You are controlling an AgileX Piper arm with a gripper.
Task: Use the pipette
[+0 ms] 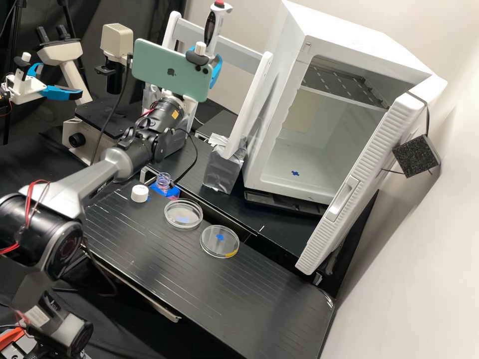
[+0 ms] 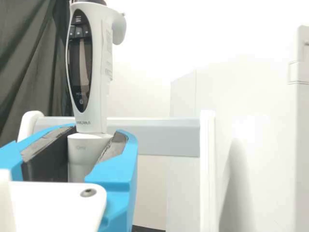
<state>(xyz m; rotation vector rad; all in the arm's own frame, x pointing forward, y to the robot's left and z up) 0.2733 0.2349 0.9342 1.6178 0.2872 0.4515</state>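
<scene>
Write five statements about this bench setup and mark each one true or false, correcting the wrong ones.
1. The pipette is held upright by the end effector. True.
2. The cap is screwed onto the bottle. False: it lies beside it on the bench.
3. Two dishes sit on the bench. True.
4. The big white box's door is shut. False: it stands open.
5. The phone lies on the bench. False: it is mounted on the arm.

Pipette (image 1: 211, 30) in blue fingers (image 1: 216, 75); white cap (image 1: 139, 193) near bottle (image 1: 162, 180); two clear dishes (image 1: 219, 245) on black desk (image 1: 164, 264); white cabinet (image 1: 349, 42), door (image 1: 366, 164) open
</scene>
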